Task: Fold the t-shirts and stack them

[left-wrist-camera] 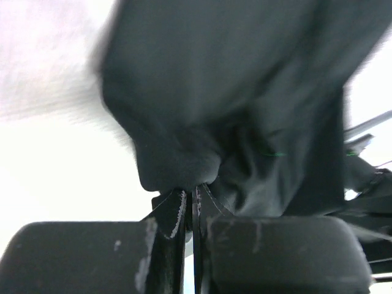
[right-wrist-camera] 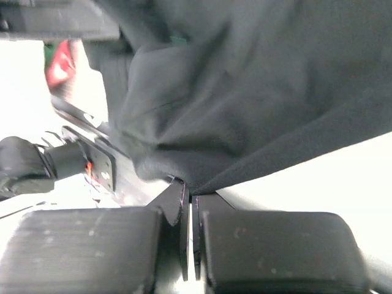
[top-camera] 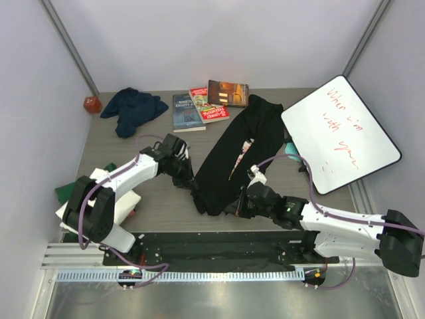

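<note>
Top external: black t-shirt (top-camera: 247, 136) runs near-left to far-right; left hand (top-camera: 190, 183) & right hand (top-camera: 236, 207) both clamp its near end.

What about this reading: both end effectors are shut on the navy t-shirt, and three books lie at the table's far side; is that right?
No. The left end effector and right end effector are shut on the black t-shirt, as the top external view shows; the navy t-shirt lies crumpled far left, untouched.
</note>
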`<action>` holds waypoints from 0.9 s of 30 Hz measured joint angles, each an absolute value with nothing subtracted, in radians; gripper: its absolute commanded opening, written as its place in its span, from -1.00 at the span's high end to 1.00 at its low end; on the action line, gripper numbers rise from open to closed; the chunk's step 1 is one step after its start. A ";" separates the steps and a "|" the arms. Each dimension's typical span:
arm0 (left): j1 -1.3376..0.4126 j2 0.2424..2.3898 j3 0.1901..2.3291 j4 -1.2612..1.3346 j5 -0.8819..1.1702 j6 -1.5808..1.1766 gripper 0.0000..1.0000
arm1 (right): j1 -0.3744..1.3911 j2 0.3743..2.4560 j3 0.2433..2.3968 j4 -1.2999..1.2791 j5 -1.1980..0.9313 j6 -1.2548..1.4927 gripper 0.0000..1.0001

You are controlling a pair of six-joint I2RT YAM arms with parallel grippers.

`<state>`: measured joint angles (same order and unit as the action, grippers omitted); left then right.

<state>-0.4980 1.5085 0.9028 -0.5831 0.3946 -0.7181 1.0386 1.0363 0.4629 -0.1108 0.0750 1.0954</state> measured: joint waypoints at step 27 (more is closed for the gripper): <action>-0.496 1.911 1.720 -0.806 0.354 -0.638 0.99 | 0.750 1.013 0.735 -0.337 0.350 0.790 0.98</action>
<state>-0.4961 1.9106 1.7203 -0.8059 0.3538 -0.6384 0.7502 1.0134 0.7345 -0.3374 0.3500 0.7898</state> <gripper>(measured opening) 0.010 0.031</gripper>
